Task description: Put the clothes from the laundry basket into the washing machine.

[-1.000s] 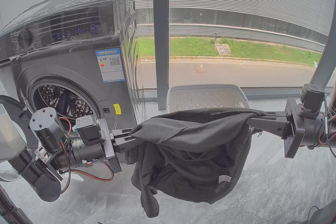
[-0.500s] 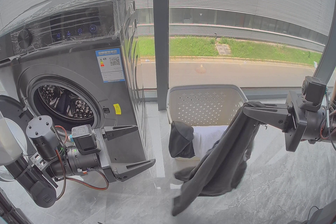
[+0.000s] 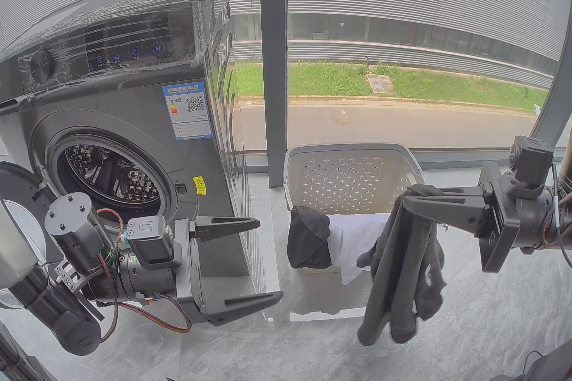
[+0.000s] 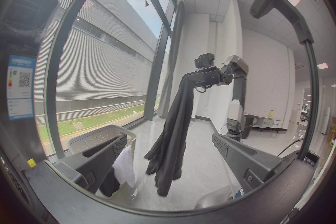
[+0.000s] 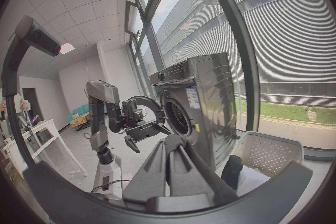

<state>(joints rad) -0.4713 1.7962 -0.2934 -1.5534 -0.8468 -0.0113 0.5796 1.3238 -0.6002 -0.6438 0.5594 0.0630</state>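
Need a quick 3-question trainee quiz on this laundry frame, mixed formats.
1. True or false: the left hand holds the dark garment.
2. What is in the basket? A) nothing B) a white cloth and a dark cloth C) shoes
3. Fill in: the washer door is ___.
Key: 1 false, the right hand grips it; 2 B; 3 open.

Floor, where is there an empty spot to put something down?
The floor strip between the washing machine and the laundry basket is bare. Crowded: the basket's front holds clothes, and a dark garment hangs from the right claw beside it.
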